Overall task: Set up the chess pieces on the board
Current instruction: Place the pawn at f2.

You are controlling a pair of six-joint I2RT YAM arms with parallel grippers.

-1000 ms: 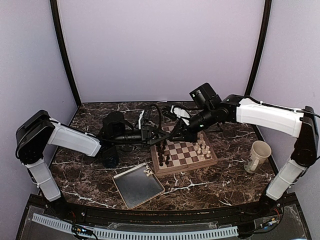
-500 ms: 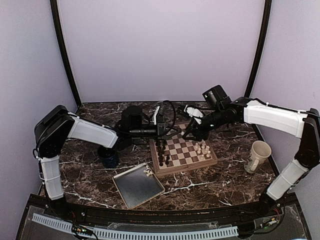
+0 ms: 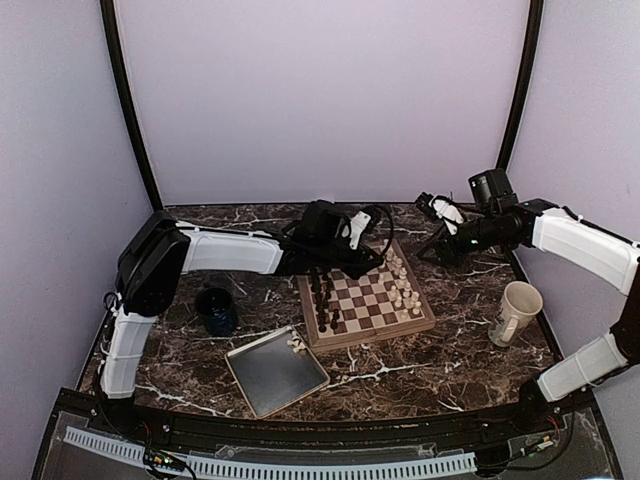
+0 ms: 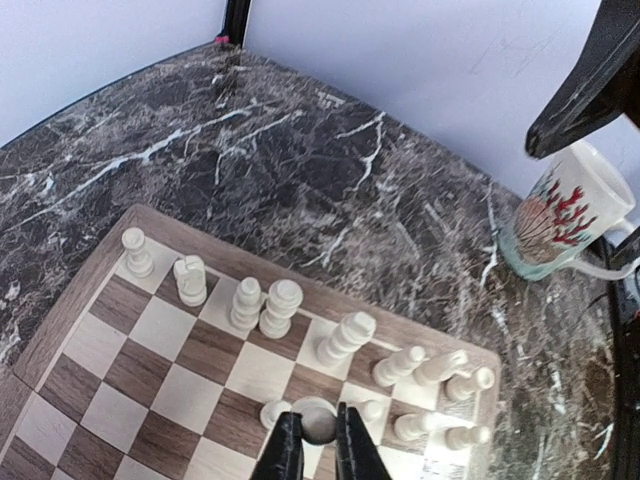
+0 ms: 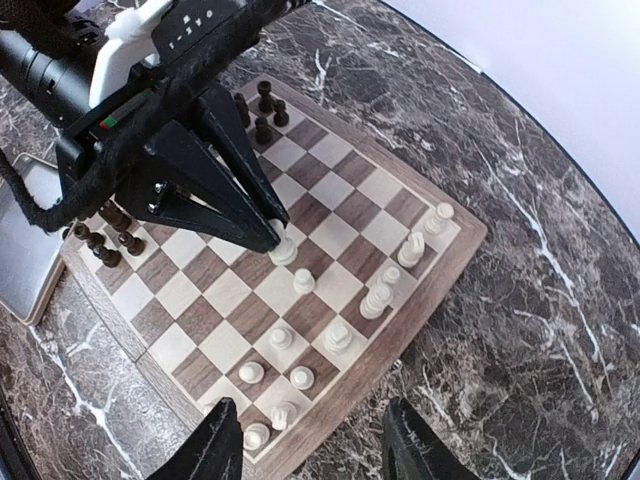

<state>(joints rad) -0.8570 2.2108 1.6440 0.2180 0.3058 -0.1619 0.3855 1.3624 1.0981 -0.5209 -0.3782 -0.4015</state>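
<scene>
The board (image 3: 372, 338) lies mid-table, with cream chess pieces (image 3: 405, 292) lined along its right side and dark pieces (image 3: 324, 298) on its left. My left gripper (image 3: 377, 262) reaches over the board's far right part, shut on a cream pawn (image 4: 320, 424) whose base is at or just above a square beside the other pawns. The same pawn (image 5: 284, 247) shows between the left fingertips in the right wrist view. My right gripper (image 3: 435, 250) hovers off the board's far right corner, open and holding nothing; in its own view the right gripper (image 5: 315, 450) has its jaws wide apart.
A grey metal tray (image 3: 270, 378) sits at the front left of the board with a few cream pieces (image 3: 297, 344) at its far corner. A dark blue cup (image 3: 215, 310) stands left of the board. At the right stands a cream mug (image 3: 518, 311).
My left arm has swung right from beside the board to over its far right squares, carrying the pawn. My right gripper has opened and drawn back to the right, off the board.
</scene>
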